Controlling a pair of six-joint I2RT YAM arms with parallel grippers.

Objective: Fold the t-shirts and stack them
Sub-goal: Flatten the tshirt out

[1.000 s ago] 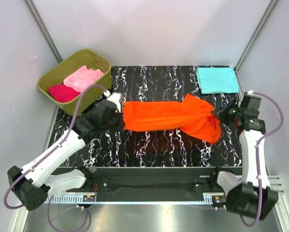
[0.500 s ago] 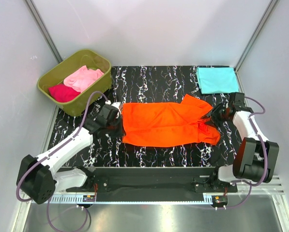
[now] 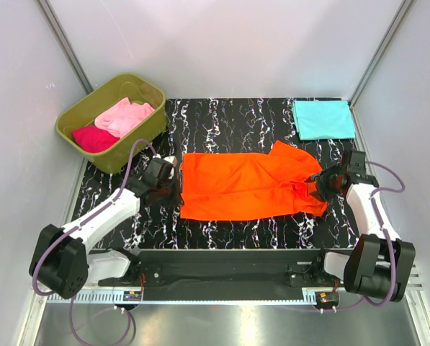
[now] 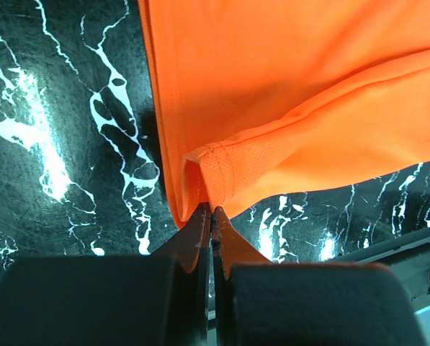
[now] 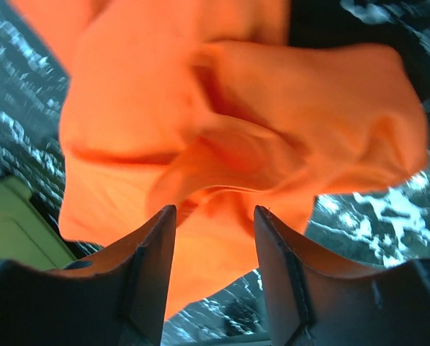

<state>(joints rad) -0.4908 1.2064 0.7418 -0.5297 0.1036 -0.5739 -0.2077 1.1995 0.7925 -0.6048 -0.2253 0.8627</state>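
Observation:
The bright orange t-shirt (image 3: 243, 186) lies spread across the middle of the black marble table, bunched at its right end. My left gripper (image 3: 173, 194) is shut on its left hem corner (image 4: 211, 176). My right gripper (image 3: 321, 189) is open at the bunched right end (image 5: 229, 137), its jaws apart with the cloth just beyond them. A teal t-shirt (image 3: 323, 119) lies folded at the back right. A light pink t-shirt (image 3: 125, 115) and a magenta t-shirt (image 3: 93, 138) lie in the tub.
An olive-green plastic tub (image 3: 139, 85) stands at the back left, on the table's corner. Grey walls close in on both sides and behind. Bare marble (image 3: 229, 115) shows behind and in front of the orange shirt.
The orange shirt has come down from a hanging stretch to lie flat. My right gripper has let go of its right end and opened. My left gripper moved down, still gripping.

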